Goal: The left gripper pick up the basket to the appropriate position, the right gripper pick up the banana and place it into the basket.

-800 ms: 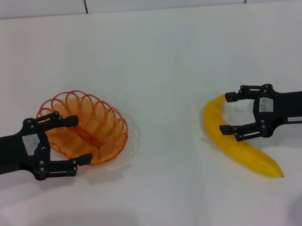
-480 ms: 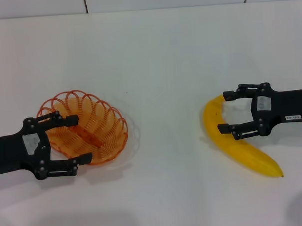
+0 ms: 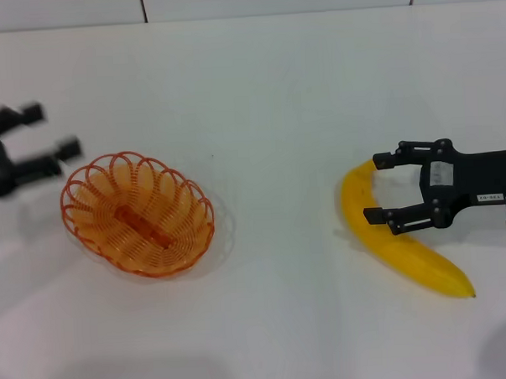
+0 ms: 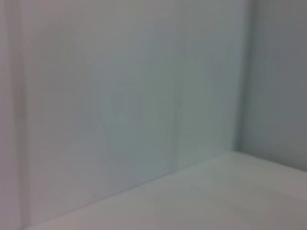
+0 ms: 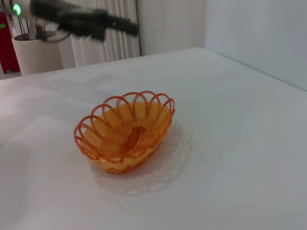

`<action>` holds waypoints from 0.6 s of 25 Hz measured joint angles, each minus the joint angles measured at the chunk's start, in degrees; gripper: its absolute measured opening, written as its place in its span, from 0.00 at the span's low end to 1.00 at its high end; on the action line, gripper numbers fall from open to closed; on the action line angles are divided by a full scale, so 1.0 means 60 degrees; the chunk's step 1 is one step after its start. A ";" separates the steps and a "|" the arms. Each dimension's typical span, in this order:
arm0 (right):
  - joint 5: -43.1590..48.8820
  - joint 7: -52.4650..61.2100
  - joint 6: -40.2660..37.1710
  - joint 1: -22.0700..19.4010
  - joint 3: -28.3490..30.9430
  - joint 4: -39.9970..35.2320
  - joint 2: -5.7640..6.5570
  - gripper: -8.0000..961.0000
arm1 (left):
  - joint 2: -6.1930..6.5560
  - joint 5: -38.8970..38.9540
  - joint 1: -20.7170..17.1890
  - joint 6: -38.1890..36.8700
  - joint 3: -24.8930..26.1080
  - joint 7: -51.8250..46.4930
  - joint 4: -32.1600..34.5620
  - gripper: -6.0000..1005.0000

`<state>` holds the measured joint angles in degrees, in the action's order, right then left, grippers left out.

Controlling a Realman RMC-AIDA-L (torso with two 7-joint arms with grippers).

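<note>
The white table [image 3: 266, 97] carries everything here. The banana [image 3: 389, 238], bright yellow and curved, lies on it with its upper half beneath and just beyond the fingertips of the right gripper [image 3: 377, 187]. One finger [image 3: 394, 158] sits at the banana's stem end and the other [image 3: 397, 219] lies across its middle; they are spread wide and not pressed onto the fruit. The tip of the banana reaches out past the lower finger toward the table's near edge.

The orange wire basket [image 3: 138, 213] stands on the table, well apart from the banana. The left gripper [image 3: 42, 131] is clear of it, up beside the basket's far rim, its fingers parted and holding nothing. From the right wrist view the basket [image 5: 125, 130] is empty, and the left gripper [image 5: 120, 25] shows blurred beyond it.
</note>
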<state>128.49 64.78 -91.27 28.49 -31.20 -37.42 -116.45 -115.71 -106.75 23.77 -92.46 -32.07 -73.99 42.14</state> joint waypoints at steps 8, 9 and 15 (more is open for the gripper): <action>-0.0001 0.0132 0.0051 0.0045 -0.0077 -0.0001 0.0007 0.94 | 0.0626 -0.1897 0.0809 0.1493 -0.0011 -0.3970 0.1133 0.86; -0.0001 0.0145 0.0051 0.0052 -0.0088 -0.0001 0.0009 0.94 | 0.0758 -0.2529 0.1099 0.1505 -0.0015 -0.4453 0.1093 0.86; -0.0001 0.0150 0.0051 0.0056 -0.0092 -0.0004 0.0015 0.94 | 0.0728 -0.4555 0.1909 0.1704 -0.0033 -0.5200 0.0985 0.85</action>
<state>128.49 65.69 -90.96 28.83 -31.75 -37.45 -116.36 -111.35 -134.08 35.22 -82.24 -32.27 -105.19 48.05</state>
